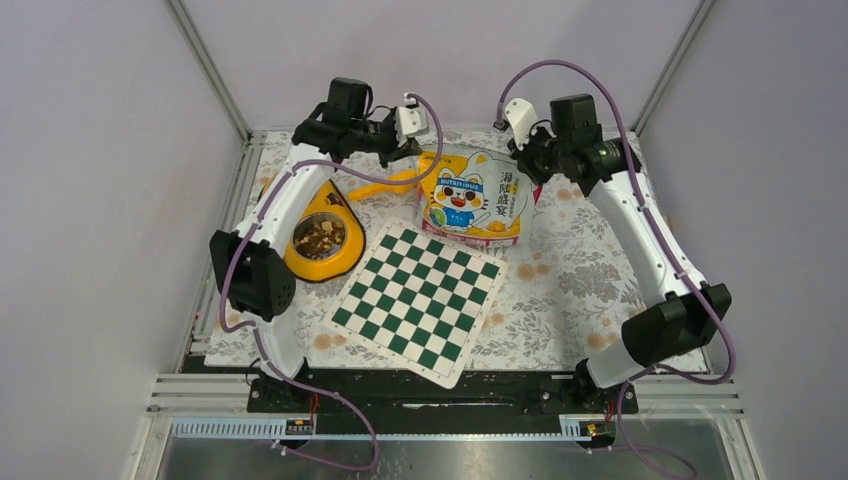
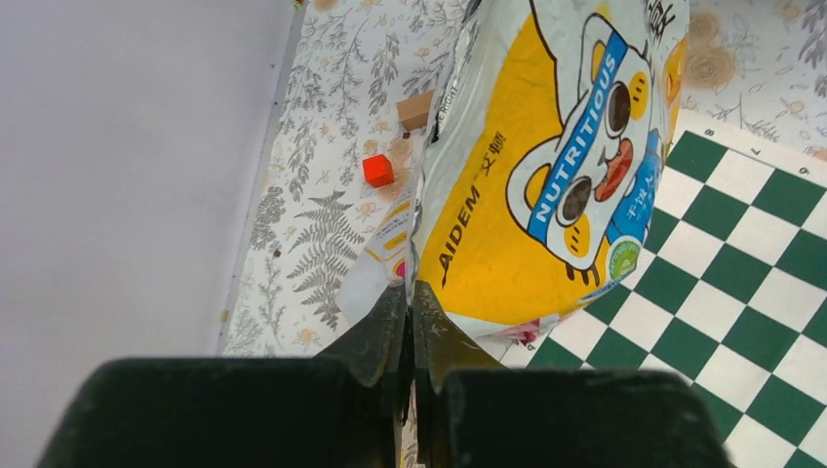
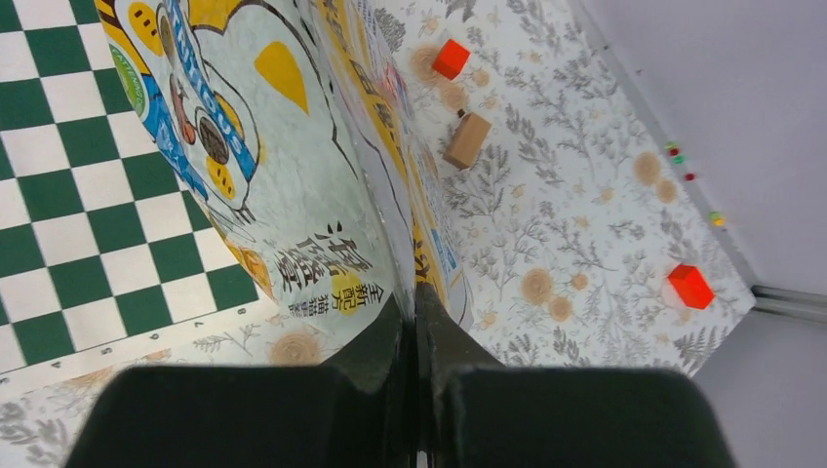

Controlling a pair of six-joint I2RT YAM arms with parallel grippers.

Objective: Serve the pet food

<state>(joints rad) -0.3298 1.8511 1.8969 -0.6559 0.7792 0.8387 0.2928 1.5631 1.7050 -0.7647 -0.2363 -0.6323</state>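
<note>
A yellow and white pet food bag [image 1: 470, 200] with a cartoon cat stands at the back of the table, between the two arms. My left gripper [image 1: 420, 150] is shut on the bag's left edge; in the left wrist view the jaws [image 2: 411, 297] pinch the thin side seam of the bag [image 2: 527, 175]. My right gripper [image 1: 525, 160] is shut on the right edge, its jaws [image 3: 414, 297] clamped on the seam of the bag [image 3: 283, 146]. Brown kibble, the pet food [image 1: 318, 236], lies in a yellow bowl [image 1: 340, 262] to the left.
A green and white checkerboard [image 1: 418, 300] lies in front of the bag. A yellow handle [image 1: 385, 185] lies between bowl and bag. Behind the bag sit a red cube [image 3: 451, 58] and a wooden block [image 3: 468, 139]; another red cube [image 3: 690, 285] lies near the mat's corner.
</note>
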